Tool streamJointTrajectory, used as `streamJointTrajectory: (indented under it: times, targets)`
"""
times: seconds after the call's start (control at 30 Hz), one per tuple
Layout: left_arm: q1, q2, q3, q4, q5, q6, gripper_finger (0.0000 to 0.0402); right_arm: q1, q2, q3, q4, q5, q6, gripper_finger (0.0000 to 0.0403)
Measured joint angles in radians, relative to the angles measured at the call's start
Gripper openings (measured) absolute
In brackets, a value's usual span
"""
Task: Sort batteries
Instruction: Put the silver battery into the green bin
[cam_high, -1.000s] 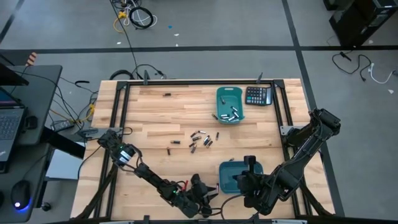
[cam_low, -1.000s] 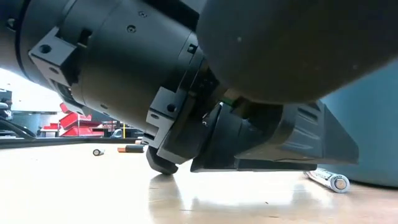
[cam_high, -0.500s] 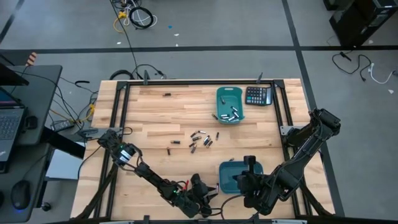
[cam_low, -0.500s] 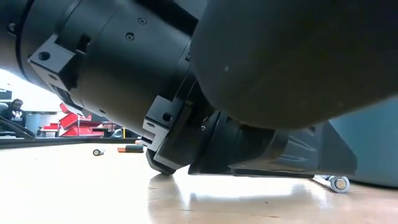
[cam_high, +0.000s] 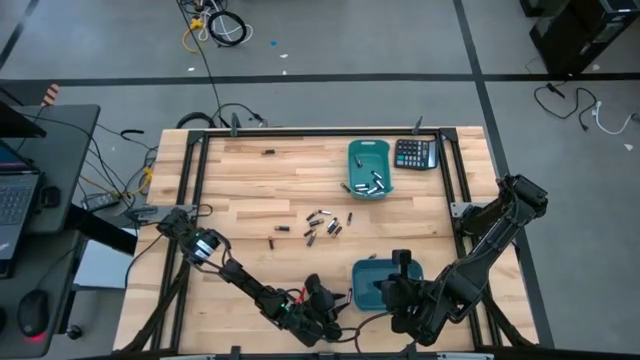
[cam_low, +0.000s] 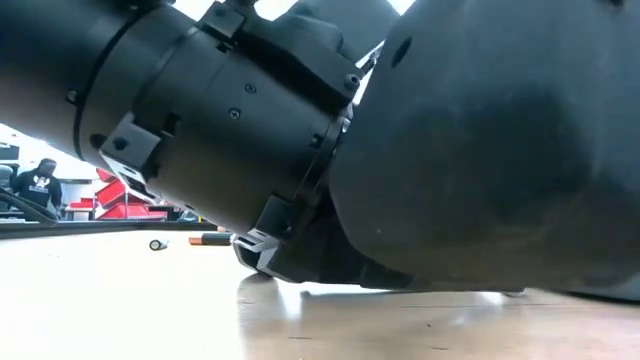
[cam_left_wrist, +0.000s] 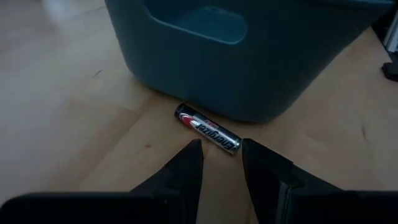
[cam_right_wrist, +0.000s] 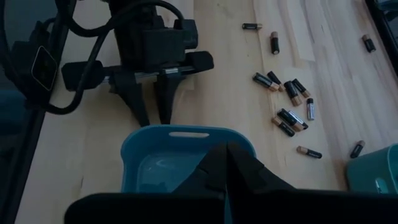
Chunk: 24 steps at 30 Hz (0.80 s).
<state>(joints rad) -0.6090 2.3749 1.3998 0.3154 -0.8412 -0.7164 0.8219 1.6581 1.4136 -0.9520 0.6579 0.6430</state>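
Teal plastic: the near bin sits by the bench's front edge. A silver battery lies on the wood right against its wall. The left gripper hangs just short of it, fingers parted, holding nothing. More batteries are scattered mid-bench. The right gripper hovers over that bin, fingers closed, empty.
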Motion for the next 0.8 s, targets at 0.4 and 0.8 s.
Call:
streamJointTrajectory:
  times: [0.4,0.8]
  targets:
    - [0.002,-0.001,-0.003,-0.055,-0.098,0.027,0.0119,0.0,0.0,0.0,0.013,0.0,0.0,0.0]
    - [0.002,-0.005,-0.003,-0.105,-0.17,0.076,0.0119,0.0,0.0,0.0,0.016,0.0,0.0,0.0]
